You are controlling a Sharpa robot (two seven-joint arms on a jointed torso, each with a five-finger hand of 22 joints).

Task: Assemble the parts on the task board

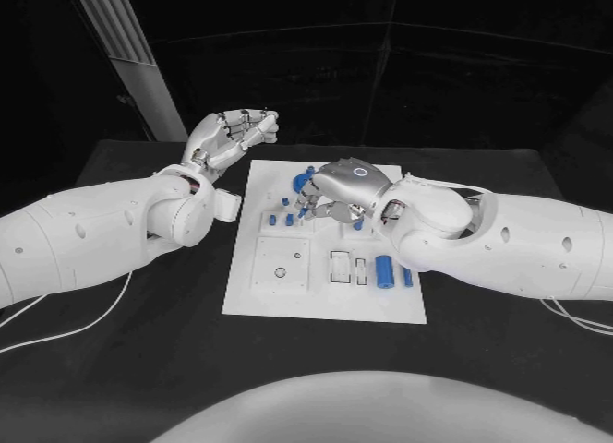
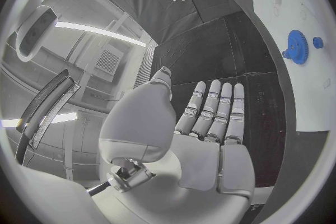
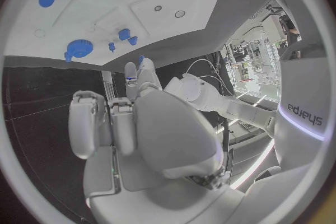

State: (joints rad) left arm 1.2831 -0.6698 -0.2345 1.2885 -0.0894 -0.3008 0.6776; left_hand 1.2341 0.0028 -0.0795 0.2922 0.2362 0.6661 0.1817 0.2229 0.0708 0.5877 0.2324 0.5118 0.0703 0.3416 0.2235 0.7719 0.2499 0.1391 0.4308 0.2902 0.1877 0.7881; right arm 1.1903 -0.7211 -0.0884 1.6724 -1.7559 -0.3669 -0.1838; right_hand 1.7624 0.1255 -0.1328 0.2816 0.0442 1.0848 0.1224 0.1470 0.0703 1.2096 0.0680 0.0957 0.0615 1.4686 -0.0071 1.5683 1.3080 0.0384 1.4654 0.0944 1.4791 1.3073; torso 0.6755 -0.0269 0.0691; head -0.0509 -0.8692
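From the head view, the task board [image 1: 325, 295] lies in the middle of the black table [image 1: 147, 369]; the right hand [image 1: 344, 191] hangs over its far edge with fingers curled down among small blue parts [image 1: 288, 219], though whether it grips one I cannot tell, and a blue cylinder [image 1: 384, 270] lies near the board's right edge. The left hand [image 1: 234, 134] is raised off the board's far-left corner. In the left wrist view that hand [image 2: 210, 129] is flat, fingers straight, holding nothing, with a blue gear [image 2: 295, 45] on the board; the right wrist view shows the right hand's fingers [image 3: 105, 123] curled in, the gear [image 3: 78, 47] beyond.

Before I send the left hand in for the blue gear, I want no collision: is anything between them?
Nothing visible lies between them. The left hand is raised and open beyond the task board edge. The blue gear lies on the board's far end, though the right hand hovers close beside it.
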